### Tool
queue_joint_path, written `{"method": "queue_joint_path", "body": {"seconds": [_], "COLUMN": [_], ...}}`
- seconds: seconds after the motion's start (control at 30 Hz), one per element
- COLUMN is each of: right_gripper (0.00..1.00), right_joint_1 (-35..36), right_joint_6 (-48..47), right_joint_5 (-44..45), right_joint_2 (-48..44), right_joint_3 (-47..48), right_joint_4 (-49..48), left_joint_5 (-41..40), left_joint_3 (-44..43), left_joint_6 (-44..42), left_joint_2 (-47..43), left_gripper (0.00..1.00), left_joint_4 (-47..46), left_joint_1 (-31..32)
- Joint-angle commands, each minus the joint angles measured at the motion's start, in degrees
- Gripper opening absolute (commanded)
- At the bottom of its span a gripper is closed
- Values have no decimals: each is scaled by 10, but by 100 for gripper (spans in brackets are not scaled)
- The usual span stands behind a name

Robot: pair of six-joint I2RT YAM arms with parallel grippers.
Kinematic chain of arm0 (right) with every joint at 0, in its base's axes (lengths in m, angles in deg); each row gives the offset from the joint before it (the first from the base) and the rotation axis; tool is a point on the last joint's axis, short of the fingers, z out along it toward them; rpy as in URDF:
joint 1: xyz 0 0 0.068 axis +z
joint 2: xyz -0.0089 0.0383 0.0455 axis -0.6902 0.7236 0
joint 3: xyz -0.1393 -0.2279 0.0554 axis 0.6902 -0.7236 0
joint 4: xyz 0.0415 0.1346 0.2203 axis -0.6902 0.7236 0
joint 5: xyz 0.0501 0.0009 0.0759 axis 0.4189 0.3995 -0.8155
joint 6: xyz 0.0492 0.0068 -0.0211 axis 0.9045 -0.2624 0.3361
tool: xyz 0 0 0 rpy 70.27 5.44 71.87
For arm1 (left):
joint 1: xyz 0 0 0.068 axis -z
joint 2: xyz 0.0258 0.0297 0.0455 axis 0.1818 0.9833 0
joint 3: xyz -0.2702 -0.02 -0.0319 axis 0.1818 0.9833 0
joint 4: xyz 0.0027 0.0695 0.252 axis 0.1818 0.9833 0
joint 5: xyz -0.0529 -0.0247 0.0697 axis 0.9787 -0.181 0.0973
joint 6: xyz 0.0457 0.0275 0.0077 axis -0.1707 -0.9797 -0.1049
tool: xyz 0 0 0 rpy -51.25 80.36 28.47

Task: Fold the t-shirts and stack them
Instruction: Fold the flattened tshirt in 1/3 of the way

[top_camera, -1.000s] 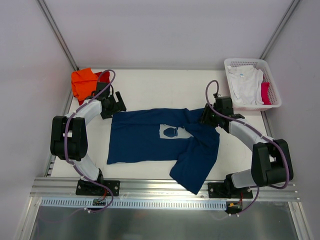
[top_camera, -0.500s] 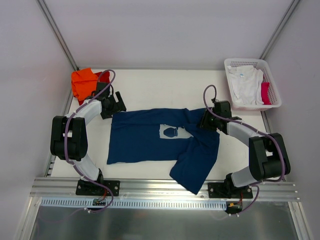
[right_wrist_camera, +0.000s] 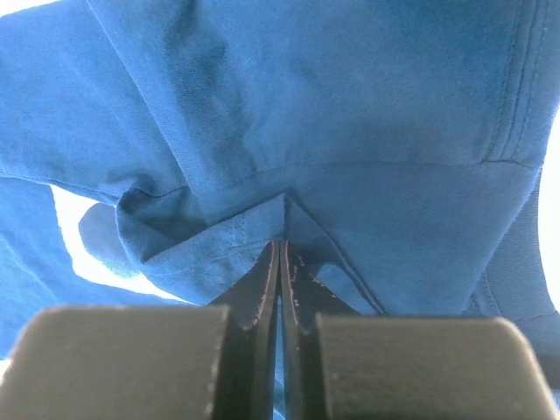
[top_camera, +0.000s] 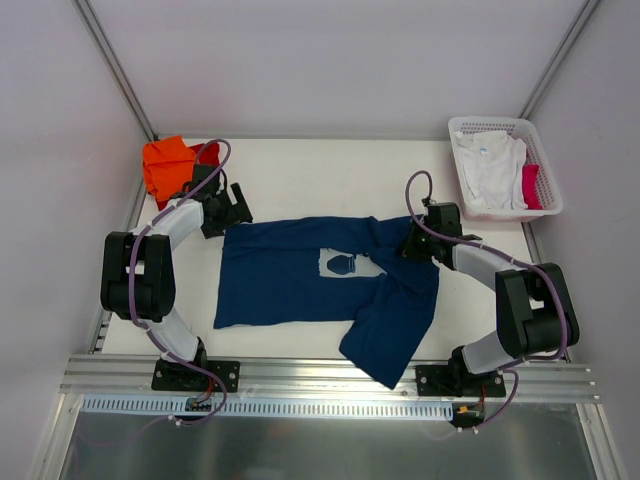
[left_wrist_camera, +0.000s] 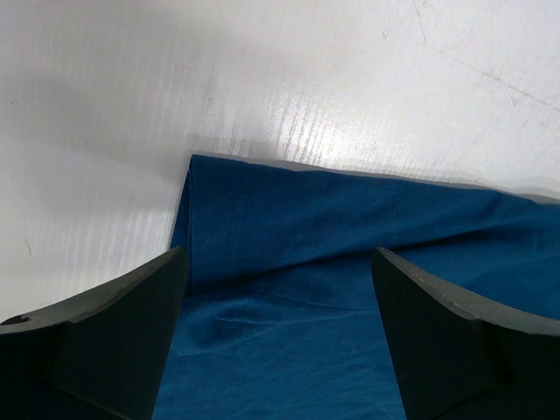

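A navy t-shirt [top_camera: 290, 285] lies spread across the middle of the white table [top_camera: 320, 175], its pale chest print [top_camera: 340, 264] facing up. Its right part is rumpled, with a long flap trailing toward the near edge of the table. The right gripper [top_camera: 408, 245] is down on the shirt just to the right of the print. From the right wrist view its fingers [right_wrist_camera: 262, 289] are pressed together, and a small peak of navy t-shirt [right_wrist_camera: 350, 131] is drawn into their tips, so it is pinching the cloth at a seamed fold. The left gripper [top_camera: 232, 208] sits at the shirt's far left corner with its jaws spread wide and nothing between them. In the left wrist view that corner of the navy t-shirt [left_wrist_camera: 350, 227] lies flat, framed by the two dark fingers [left_wrist_camera: 114, 341], and I cannot tell whether they touch the cloth. At the far left corner of the table, an orange t-shirt [top_camera: 165, 165] sits bunched on a red t-shirt [top_camera: 209, 152], well apart from the navy one. At the far right stands a white lattice basket [top_camera: 500, 124], holding a white t-shirt [top_camera: 490, 170] and a strip of reddish-pink cloth [top_camera: 531, 186] against its right wall.
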Motion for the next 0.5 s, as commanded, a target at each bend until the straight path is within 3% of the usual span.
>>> {"method": "queue_joint_path", "body": {"seconds": [0.0, 0.47], "right_gripper": [0, 0], "right_joint_1": [-3, 40], "right_joint_6": [4, 16], "right_joint_5": [-15, 4], "right_joint_2": [-8, -142], "right_joint_3": [-6, -52], "right_joint_4": [-16, 50], "left_joint_5": [12, 13], "left_joint_3": [-1, -1], "left_joint_6": [-13, -11], "left_joint_2": [-11, -11], "left_gripper": [86, 86], "left_joint_4": [-4, -4], "left_joint_1": [5, 8]}}
